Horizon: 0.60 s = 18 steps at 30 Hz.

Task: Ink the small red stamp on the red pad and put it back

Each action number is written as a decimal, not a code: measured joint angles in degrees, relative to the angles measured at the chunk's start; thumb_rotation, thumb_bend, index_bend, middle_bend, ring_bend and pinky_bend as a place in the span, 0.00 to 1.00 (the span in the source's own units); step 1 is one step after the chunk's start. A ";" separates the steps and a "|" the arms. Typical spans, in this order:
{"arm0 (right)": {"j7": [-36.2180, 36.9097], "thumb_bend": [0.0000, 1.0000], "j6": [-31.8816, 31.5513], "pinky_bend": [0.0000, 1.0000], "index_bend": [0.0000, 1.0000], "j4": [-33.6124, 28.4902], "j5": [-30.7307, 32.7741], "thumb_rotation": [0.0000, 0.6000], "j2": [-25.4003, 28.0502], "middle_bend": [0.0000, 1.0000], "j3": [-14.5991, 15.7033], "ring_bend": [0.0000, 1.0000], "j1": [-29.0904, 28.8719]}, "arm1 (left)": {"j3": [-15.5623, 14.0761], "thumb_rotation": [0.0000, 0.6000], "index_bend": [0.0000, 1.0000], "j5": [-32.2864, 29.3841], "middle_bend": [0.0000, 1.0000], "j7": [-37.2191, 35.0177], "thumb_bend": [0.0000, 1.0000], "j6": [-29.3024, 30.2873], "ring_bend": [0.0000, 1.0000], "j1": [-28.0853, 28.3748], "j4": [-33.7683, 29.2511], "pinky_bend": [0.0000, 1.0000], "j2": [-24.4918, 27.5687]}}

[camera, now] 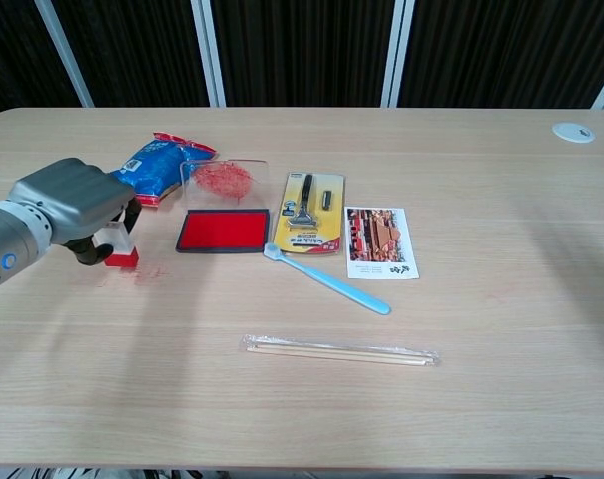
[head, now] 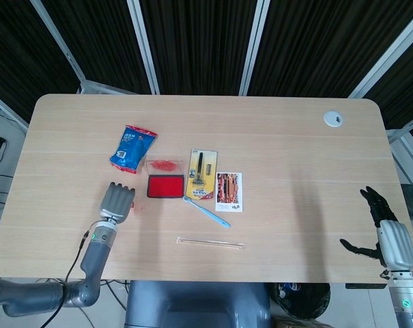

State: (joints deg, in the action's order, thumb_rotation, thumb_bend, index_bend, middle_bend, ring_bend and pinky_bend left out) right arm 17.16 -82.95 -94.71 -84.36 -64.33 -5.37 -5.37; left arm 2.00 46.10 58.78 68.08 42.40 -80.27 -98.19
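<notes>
Now left hand (camera: 67, 205) grips the small red stamp (camera: 119, 251) on the counter (camera: 311, 399), left of the red pad (camera: 222, 231). Risk: tipping on release. Right hand (head: 390, 236) empty, fingers spread.

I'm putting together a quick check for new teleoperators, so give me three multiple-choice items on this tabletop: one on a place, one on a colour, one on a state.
1. Where does the small red stamp stand?
A. Left of the red pad
B. On the photo card
C. Beside the table grommet

2. What colour is the toothbrush?
A. Green
B. Light blue
C. Black

3. What is the left hand doing?
A. Lying flat on the chopsticks
B. Holding the snack bag
C. Holding the stamp against the table

Key: 1 A, the stamp sits on the bare table left of the red pad. 2 B, its handle and head are light blue. 3 C, the chest view shows the fingers around the stamp, whose base meets the tabletop.
</notes>
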 measured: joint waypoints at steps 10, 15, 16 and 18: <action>0.03 0.17 0.00 0.19 0.00 -0.04 -0.07 1.00 0.03 0.00 0.03 0.00 0.01 | 0.46 1.00 0.60 0.11 0.62 1.16 0.41 -0.23 0.40 0.13 1.43 0.44 -2.18; -0.02 0.17 0.04 0.19 0.00 -0.05 -0.02 1.00 0.02 0.00 0.05 0.00 0.01 | 0.81 1.00 0.59 -0.38 0.61 1.99 0.38 -0.32 0.39 0.19 1.95 0.42 -2.77; -0.02 0.17 0.04 0.19 0.00 -0.06 -0.01 1.00 0.03 0.00 0.03 0.00 0.00 | 0.88 1.00 0.59 -0.57 0.61 2.18 0.38 -0.34 0.39 0.19 2.06 0.42 -2.88; -0.05 0.17 0.02 0.19 0.00 -0.05 -0.03 1.00 0.02 0.00 0.03 0.00 0.00 | 1.05 1.00 0.59 -0.99 0.60 2.69 0.38 -0.36 0.39 0.20 2.29 0.42 -3.16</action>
State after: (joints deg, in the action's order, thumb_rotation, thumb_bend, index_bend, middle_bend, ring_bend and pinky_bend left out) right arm 17.11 -82.92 -94.77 -84.40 -64.31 -5.34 -5.37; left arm 3.05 45.11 61.47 67.72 42.61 -77.97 -101.35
